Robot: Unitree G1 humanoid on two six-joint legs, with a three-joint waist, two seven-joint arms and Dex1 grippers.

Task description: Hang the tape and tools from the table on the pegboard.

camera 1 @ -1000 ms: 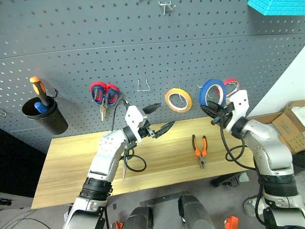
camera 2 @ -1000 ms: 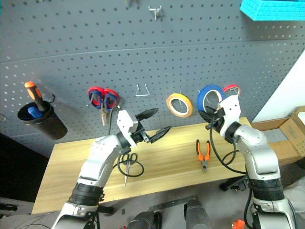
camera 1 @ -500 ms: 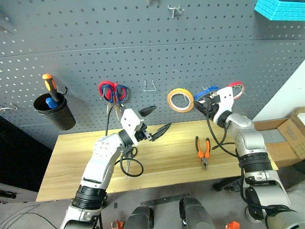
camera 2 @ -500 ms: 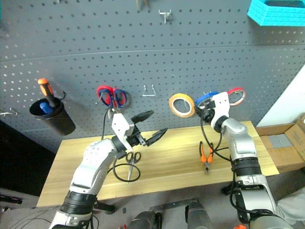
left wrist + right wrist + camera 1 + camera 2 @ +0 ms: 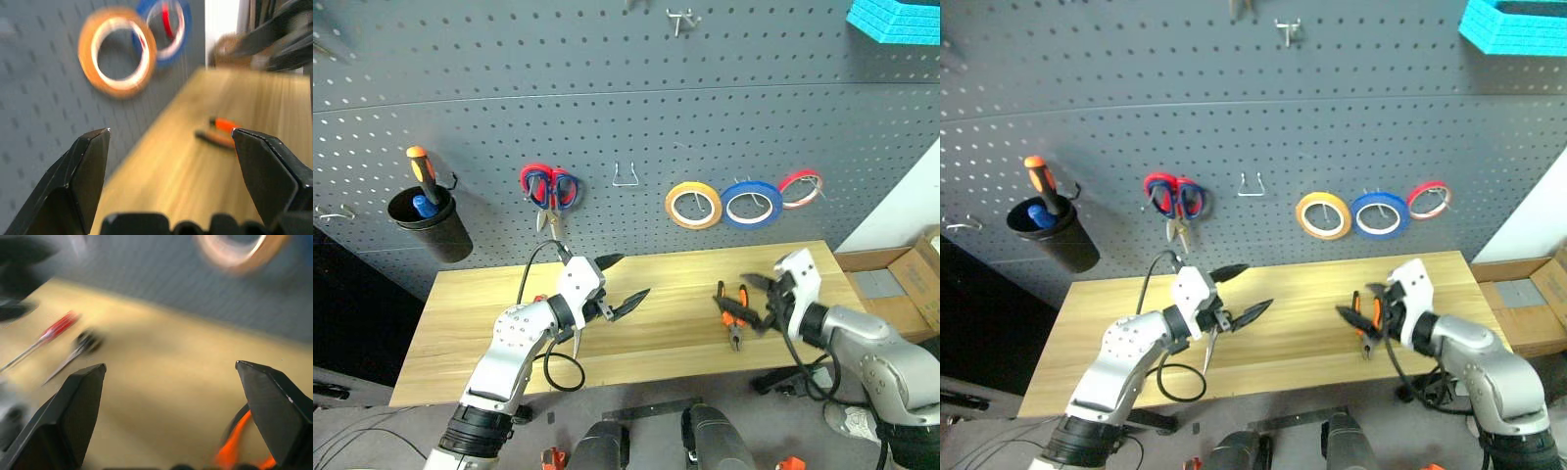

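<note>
Two spread, empty grippers, left and right; the pliers (stiff, fairly heavy) look best gripped across both rubber handles.

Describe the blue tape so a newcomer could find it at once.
Look at the dark grey pegboard behind the wooden table. Above the table's right half, three tape rings hang side by side on hooks. The blue tape is the middle one, with the yellow tape on its left and the smaller red tape on its right.
</note>
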